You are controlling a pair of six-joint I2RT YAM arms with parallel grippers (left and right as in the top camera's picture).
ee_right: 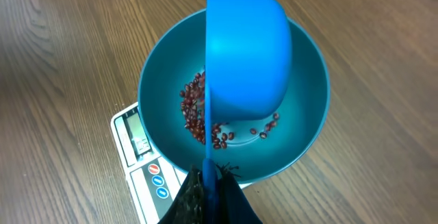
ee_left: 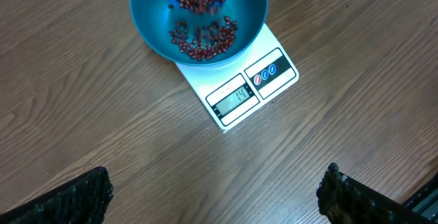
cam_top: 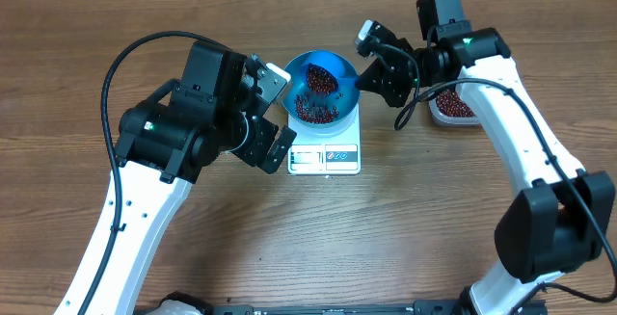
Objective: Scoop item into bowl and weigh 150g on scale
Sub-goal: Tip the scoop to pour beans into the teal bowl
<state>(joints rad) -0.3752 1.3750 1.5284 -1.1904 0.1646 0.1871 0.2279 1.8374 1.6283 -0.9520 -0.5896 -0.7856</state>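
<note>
Centre frame, your right gripper (ee_right: 211,190), clamped on the scoop (ee_right: 246,53), tips beans (ee_right: 194,111) into the bowl (ee_right: 308,101) on the scale (ee_left: 205,80); your left gripper (ee_left: 219,200) gapes empty. Next, you likely need more scoops, watching the display (ee_left: 233,99).

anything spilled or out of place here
Nothing stands out. The beans lie inside the bowl, which sits on the scale; none show on the table around it. The scoop tipped over the bowl is just pouring, held by the right pincer.
</note>
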